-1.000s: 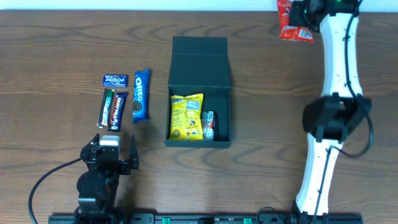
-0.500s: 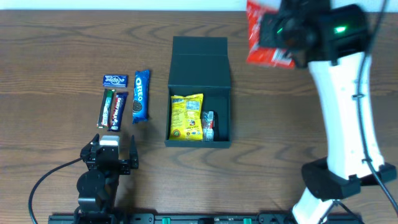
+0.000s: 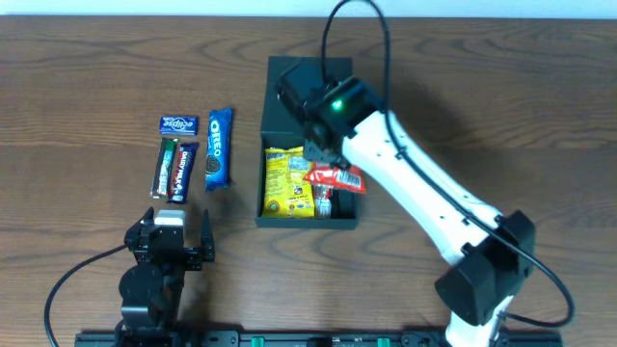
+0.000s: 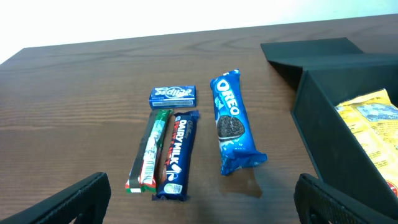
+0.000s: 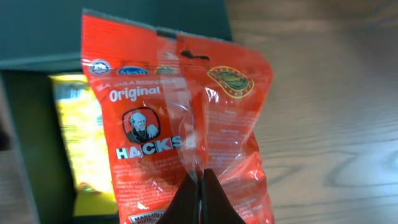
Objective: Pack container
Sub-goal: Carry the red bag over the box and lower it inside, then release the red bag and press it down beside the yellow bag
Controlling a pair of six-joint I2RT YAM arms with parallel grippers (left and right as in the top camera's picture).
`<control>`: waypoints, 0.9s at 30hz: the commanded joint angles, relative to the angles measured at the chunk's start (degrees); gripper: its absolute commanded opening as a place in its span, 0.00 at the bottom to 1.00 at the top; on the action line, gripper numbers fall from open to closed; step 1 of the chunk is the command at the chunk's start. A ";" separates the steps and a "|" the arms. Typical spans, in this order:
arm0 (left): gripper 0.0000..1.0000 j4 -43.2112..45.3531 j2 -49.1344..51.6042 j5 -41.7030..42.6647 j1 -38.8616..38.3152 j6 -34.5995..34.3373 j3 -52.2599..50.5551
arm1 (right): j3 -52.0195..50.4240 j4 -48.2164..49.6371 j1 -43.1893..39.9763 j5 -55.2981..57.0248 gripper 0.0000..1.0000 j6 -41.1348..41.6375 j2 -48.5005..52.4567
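The container (image 3: 307, 222) is a dark box lying open mid-table, its lid flap folded back. A yellow snack packet (image 3: 287, 178) and a small clear packet (image 3: 326, 200) lie inside it. My right gripper (image 3: 322, 156) hangs over the box's right half, shut on a red Hacks packet (image 3: 335, 177). In the right wrist view the closed fingertips (image 5: 200, 177) pinch the red packet (image 5: 180, 124) above the yellow packet (image 5: 81, 137) and the box lid (image 5: 37, 31). My left gripper (image 3: 174, 241) stands open and holds nothing near the front left edge.
Left of the box lie an Oreo pack (image 3: 219, 146), a blue Eclipse pack (image 3: 178, 124), a Dairy Milk bar (image 3: 183, 172) and a green-and-red bar (image 3: 166, 168). The left wrist view shows the Oreo pack (image 4: 231, 121) ahead and the box wall (image 4: 323, 124) at right.
My right arm has swung from the far right back corner to over the box, carrying the red packet. The left arm has not moved.
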 commanded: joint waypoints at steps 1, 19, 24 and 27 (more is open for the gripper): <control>0.95 -0.39 -0.33 -0.39 0.07 1.01 -1.25 | -4.33 1.75 0.68 2.03 0.01 4.70 -0.48; 0.95 -0.39 -0.33 -0.37 0.07 1.01 -1.25 | -17.75 16.06 2.67 -1.64 0.01 -0.94 -0.48; 0.96 -0.39 -0.33 -0.39 0.07 1.01 -1.25 | -17.25 16.68 4.17 -1.64 0.01 -1.77 -0.83; 0.95 -0.39 -0.33 -0.39 0.07 1.01 -1.25 | -17.49 16.70 4.07 -2.56 0.01 -1.60 -0.79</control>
